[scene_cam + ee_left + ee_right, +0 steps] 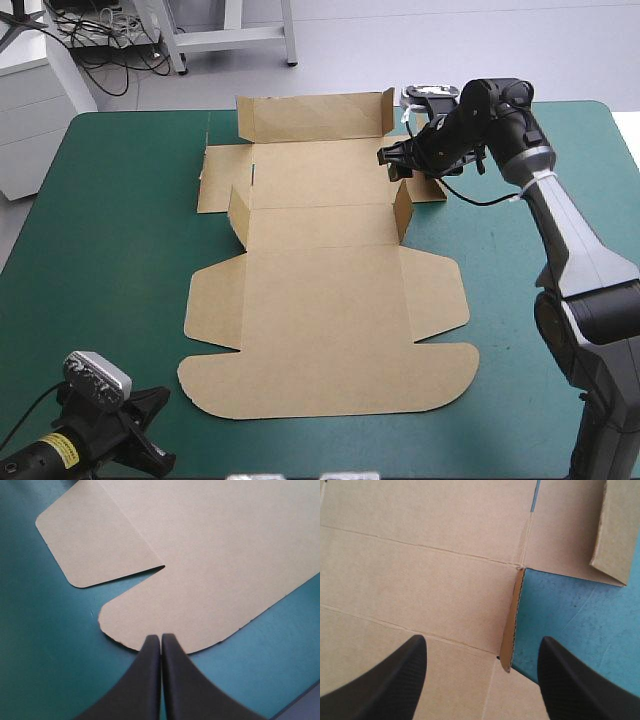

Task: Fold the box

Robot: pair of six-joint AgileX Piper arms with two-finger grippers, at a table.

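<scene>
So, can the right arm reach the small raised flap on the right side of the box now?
Probably yes: the right gripper hangs open over the box, the raised flap stands between its fingers, and nothing blocks the way.

Found bare teal-green cover [110,240] left and right of the box [325,300]. Noted upright side flap [511,620] between the right gripper's [482,639] spread fingers, upright wall [315,117] along the far edge.

One box [320,290], ahead of the left gripper [160,637] and under the right gripper [482,640], two grippers, one teal-green table [100,200].
</scene>
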